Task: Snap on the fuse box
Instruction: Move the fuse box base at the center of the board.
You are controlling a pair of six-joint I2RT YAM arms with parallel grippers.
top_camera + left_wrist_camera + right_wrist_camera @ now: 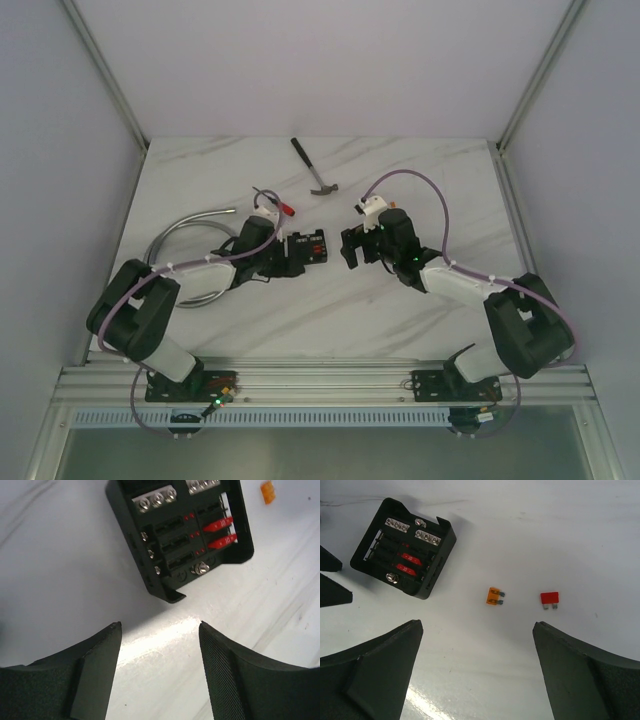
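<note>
The fuse box (313, 246) is a small black square box lying face up on the white table, with two red fuses seated in its slots. In the left wrist view the fuse box (185, 535) lies just ahead of my left gripper (160, 625), which is open with only bare table between its fingers. In the right wrist view the fuse box (402, 547) sits ahead and to the left of my right gripper (477, 622). That gripper is wide open and holds nothing. The two grippers (290, 255) (350, 250) flank the box.
A loose orange fuse (494, 596) and a loose red fuse (549, 598) lie on the table ahead of the right gripper. A hammer (316, 168) lies at the back. A red-handled screwdriver (285, 206) and a curved metal hose (190, 240) lie to the left.
</note>
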